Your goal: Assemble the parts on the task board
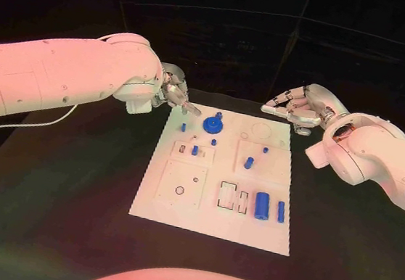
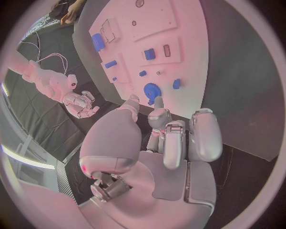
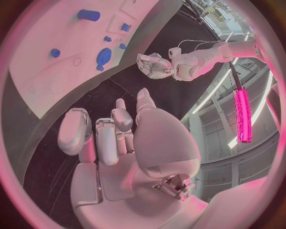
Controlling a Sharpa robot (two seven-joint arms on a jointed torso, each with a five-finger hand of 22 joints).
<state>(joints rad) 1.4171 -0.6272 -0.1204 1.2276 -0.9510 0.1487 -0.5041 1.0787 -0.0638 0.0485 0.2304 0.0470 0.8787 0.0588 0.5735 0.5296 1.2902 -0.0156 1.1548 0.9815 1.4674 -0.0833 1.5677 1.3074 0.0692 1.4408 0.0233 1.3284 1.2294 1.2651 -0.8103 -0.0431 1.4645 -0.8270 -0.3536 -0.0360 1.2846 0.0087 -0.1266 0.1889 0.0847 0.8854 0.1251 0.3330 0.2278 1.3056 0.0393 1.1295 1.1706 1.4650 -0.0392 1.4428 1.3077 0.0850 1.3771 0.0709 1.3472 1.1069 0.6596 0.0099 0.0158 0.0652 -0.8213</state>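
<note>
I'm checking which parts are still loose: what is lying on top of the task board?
On the task board lie small blue parts: a blue gear near the far edge, a blue cylinder near the front, smaller pieces between. Whatever sits under the gear is hidden.

Lab: black table (image 1: 67, 182) (dark curtains behind)

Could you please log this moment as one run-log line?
left robot hand: empty, at board far edge | right robot hand: empty, beyond far corner | gear: on board
</note>
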